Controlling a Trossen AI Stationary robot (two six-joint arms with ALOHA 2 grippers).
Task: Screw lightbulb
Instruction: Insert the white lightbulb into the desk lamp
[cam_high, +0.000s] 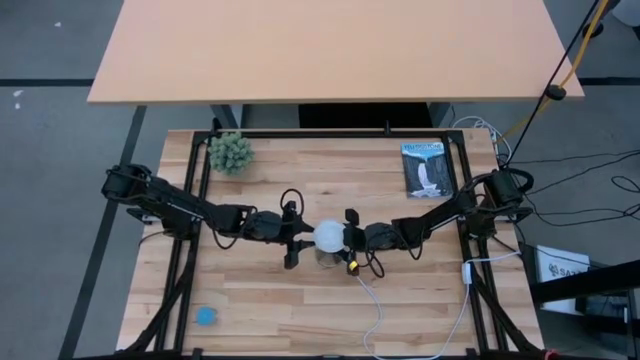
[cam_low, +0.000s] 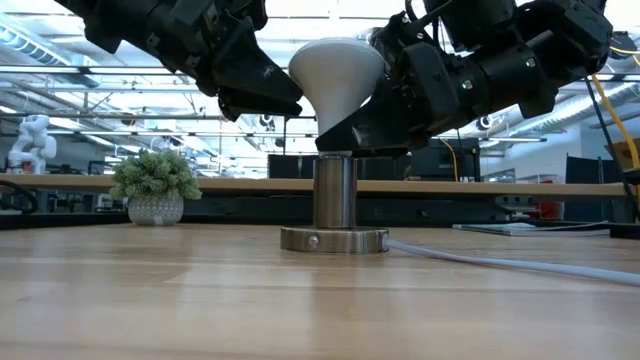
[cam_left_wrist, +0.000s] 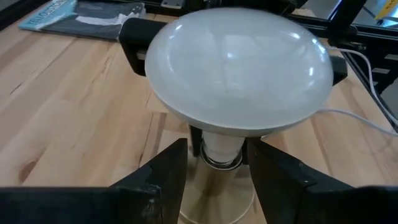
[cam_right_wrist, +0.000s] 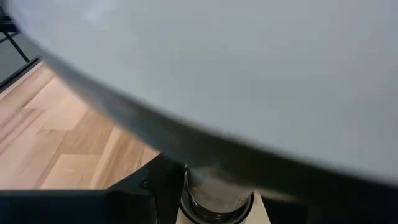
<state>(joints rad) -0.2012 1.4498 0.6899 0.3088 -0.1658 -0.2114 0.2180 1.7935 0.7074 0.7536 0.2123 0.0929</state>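
The lightbulb (cam_low: 337, 75) stands upright in the metal socket (cam_low: 334, 190) near the middle of the wooden table (cam_high: 300, 290), with its dome on top and its narrow screw base going down into the socket, so its long axis is vertical. The right gripper (cam_low: 365, 120) is close against the bulb from one side; its fingers seem to pinch the neck just under the dome, but the contact itself is hidden, so this is my judgement only. The left gripper (cam_left_wrist: 216, 171) is on the opposite side, with its fingers (cam_left_wrist: 163, 177) half spread at the near edge of the bulb, and I cannot tell if they touch it. Both grippers are almost equally near, but the right one is the nearer to the neck. The next turn must go around this vertical axis, I think.
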